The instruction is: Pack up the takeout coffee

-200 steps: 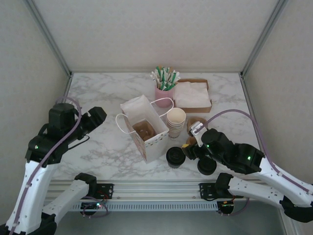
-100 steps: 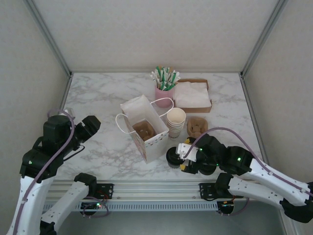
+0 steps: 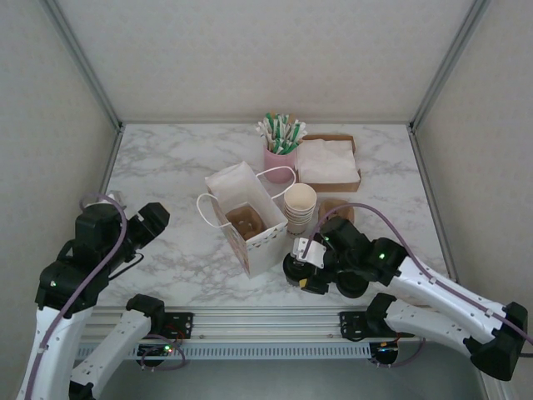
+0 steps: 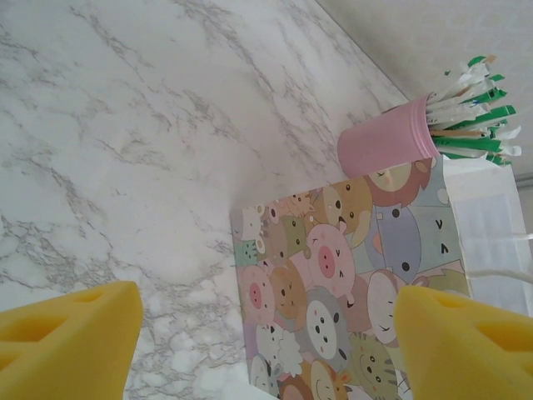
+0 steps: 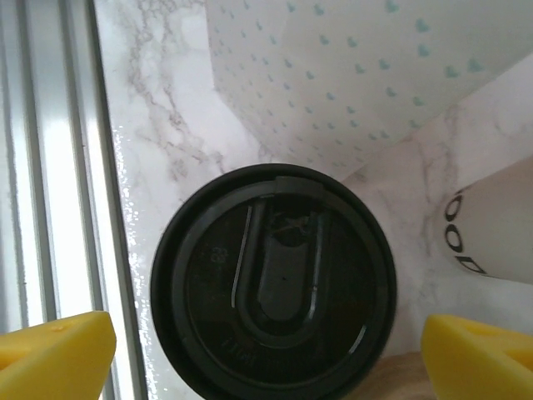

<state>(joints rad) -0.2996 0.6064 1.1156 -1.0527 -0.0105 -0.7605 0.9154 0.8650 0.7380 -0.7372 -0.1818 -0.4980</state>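
Note:
The takeout coffee (image 3: 293, 267) stands near the table's front edge, just right of the paper bag (image 3: 246, 218). Its round black lid (image 5: 275, 283) shows from above in the right wrist view. My right gripper (image 3: 306, 268) hovers over it, open, with one yellow fingertip (image 5: 54, 354) on each side of the lid and neither touching it. The cup's paper body is hidden under the lid. My left gripper (image 3: 154, 218) is open at the left of the table, away from the bag, and its camera faces the bag's animal-print side (image 4: 350, 275).
The bag holds a brown carrier (image 3: 246, 220). A stack of lidless cups (image 3: 300, 204) stands to its right, and a loose black lid (image 3: 353, 285) lies beside my right arm. A pink cup of straws (image 3: 279, 154) and a napkin box (image 3: 329, 162) stand behind. The metal rail (image 5: 50, 167) runs close by.
My right arm has swung left from the loose lid to the lidded cup, and its jaws have widened. My left arm has drawn back and lower on the left.

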